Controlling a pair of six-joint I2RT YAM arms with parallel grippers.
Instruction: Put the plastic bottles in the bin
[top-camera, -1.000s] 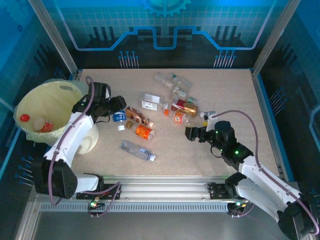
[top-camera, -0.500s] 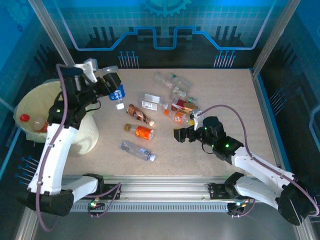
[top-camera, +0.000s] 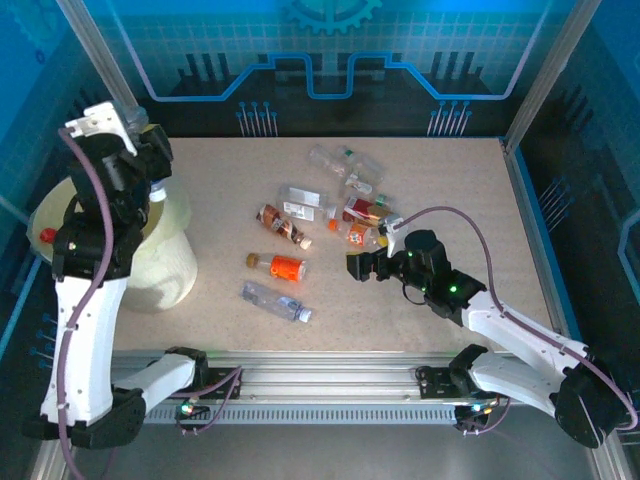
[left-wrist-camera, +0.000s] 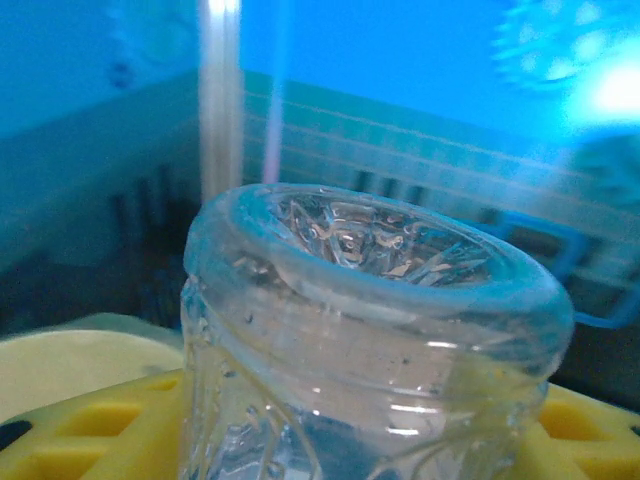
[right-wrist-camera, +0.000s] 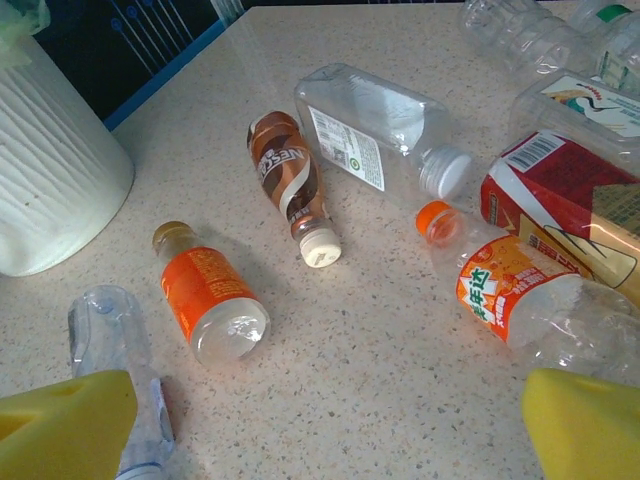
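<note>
Left fingers: yellow pads pinching a clear bottle from both sides. Its dimpled base faces the wrist camera.
Where that bottle is: held high on the raised left arm, at about 10 o'clock of the desk. It looks to be over the 1 o'clock edge of the bin.
Bin: stands at 9 o'clock of the desk, and a red cap shows inside it.
Step in hand: as I read it, dropping this bottle into the bin.
Doing it well: carry on toward 8 o'clock until the bottle hangs over the middle of the mouth, then spread the fingers. Letting go near the rim risks a bounce off onto the desk. Open wide enough that the bottle does not catch on a pad.
Right fingers: spread, nothing between them, low over mid-desk.
Ahead of them: an orange bottle at 11 o'clock, a brown bottle beyond at 12, and an orange-capped bottle at 1.
Next pick: the orange bottle lies apart from its neighbours, so it looks the easiest.
</note>
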